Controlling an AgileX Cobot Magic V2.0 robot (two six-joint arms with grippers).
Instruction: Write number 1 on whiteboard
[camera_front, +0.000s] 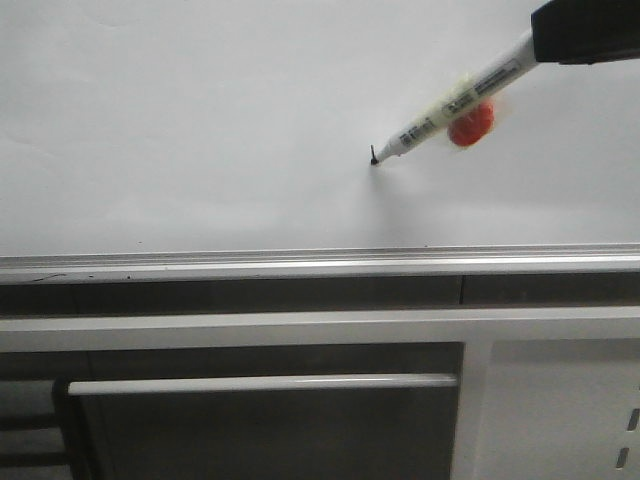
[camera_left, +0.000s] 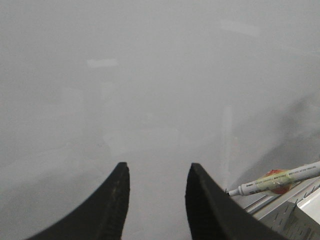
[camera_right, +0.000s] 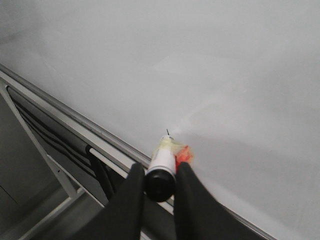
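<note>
A pale grey-white whiteboard (camera_front: 200, 120) fills most of the front view, with a silver aluminium rail (camera_front: 300, 262) along its lower edge and grey cabinet panels with a bar handle (camera_front: 260, 383) below. From the upper right, the right gripper (camera_right: 159, 192) reaches in, its two dark fingers clamped on the black rear end of a white marker pen (camera_front: 460, 100). A yellowish label and a blurred red-orange patch sit on the pen's barrel. The pen slants down and to the left, and its black tip meets the board right of centre, well above the rail. At the tip sits the number 1 (camera_front: 373, 153), so far only a very short dark vertical stroke; whether it has reached full length is hard to judge, and its lower end is hidden by the tip. The left gripper (camera_left: 156, 200) hovers near the board holding nothing, its black fingers apart, with the pen visible off to one side. To finish the stroke well, the right arm would likely need to keep light, even pressure and draw the tip straight down, parallel to the board, so the line does not skip or wobble. Pressing too hard could make the pen slip in its rear-end grip.
</note>
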